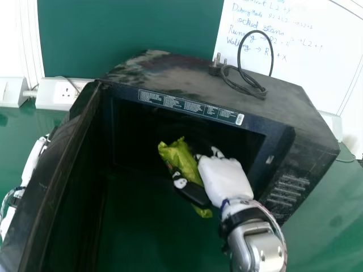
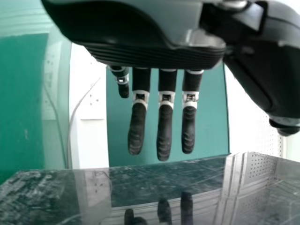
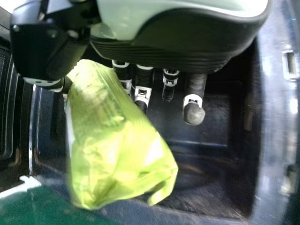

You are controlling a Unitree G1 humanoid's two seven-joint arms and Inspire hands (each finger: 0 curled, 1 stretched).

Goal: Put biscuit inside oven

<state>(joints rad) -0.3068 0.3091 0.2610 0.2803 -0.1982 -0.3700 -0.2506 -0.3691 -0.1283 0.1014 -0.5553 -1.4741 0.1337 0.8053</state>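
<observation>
A green table (image 1: 329, 226) spread under everything, with a green board (image 1: 130, 34) standing behind it and a whiteboard (image 1: 317, 73) covered in handwriting beside that. On the table sat the black oven (image 1: 164, 71), its top dusty and scuffed, its front opening facing the robot. The oven's door (image 1: 51, 175) was swung wide open on the robot's left side. In front of the opening was the right hand (image 1: 224, 178), partly closed, its thumb and some of its fingers gripping the biscuit packet, while its other fingers reached fairly straight toward the dark inside of the oven. The left hand (image 1: 35, 160) was on the far side of the open door, near the left edge of the head view; its fingers were extended and it had hold of nothing, and in the left wrist view a scuffed, glossy surface mirrored them. The biscuit packet (image 1: 178, 156), crinkled and yellow-green, was at the mouth of the oven, tilted; how much of it was past the front rim could not be told. A black power cord (image 1: 240, 56) lay looped on the oven's top, its plug (image 1: 215, 67) near the back edge. Behind the oven, on the robot's left, was a white wall socket (image 1: 62, 93).
</observation>
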